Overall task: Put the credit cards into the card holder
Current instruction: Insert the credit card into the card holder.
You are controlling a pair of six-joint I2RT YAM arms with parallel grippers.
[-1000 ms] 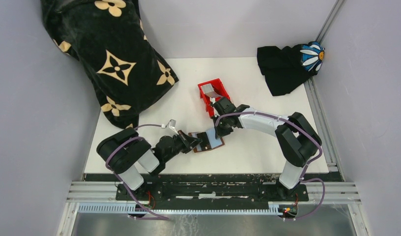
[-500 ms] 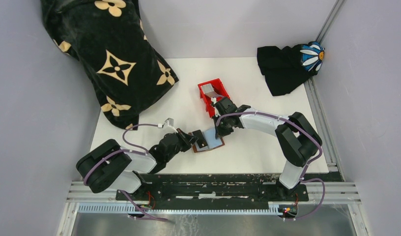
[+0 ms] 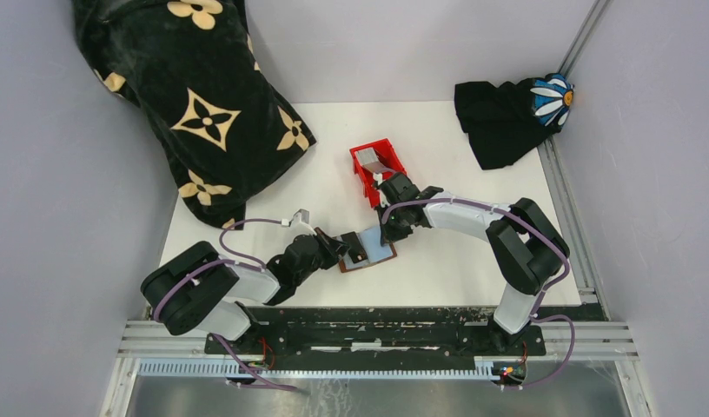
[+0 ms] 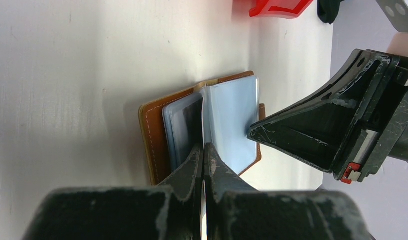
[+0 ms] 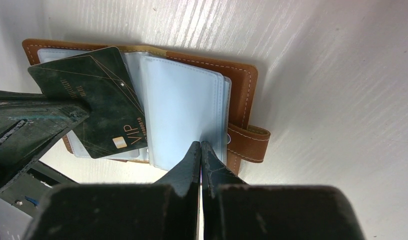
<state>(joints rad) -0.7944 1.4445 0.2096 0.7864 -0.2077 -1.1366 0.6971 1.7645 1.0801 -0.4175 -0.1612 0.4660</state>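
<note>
Two grippers met over the card holder (image 5: 244,90), which lay open on the white table (image 3: 473,261), not far in front of the arm bases. The left gripper (image 4: 203,149) was clenched on a dark VIP card (image 5: 99,100). The card reached, slanted, over the left half of the holder, above the clear plastic sleeves (image 5: 182,110), and I could not see any part of it inside a pocket. The right gripper (image 5: 200,146) was closed too, with its tip on the edge of the sleeves on the right half, just beside the snap tab (image 5: 249,142). It seemed to press the pages down, but I could not tell whether a sleeve was pinched between the jaws.

Further back stood the red bin (image 3: 360,172), with one grey card (image 3: 379,161) inside, as far as the top view showed. Behind it, a large black cloth with cream flowers (image 3: 203,104) lay at the far left, and a small black cloth with a daisy (image 3: 499,117) at the far right.

I judged the task to be in its early part. One card was at the holder but not yet slid in, and at least one more card waited in the bin.
</note>
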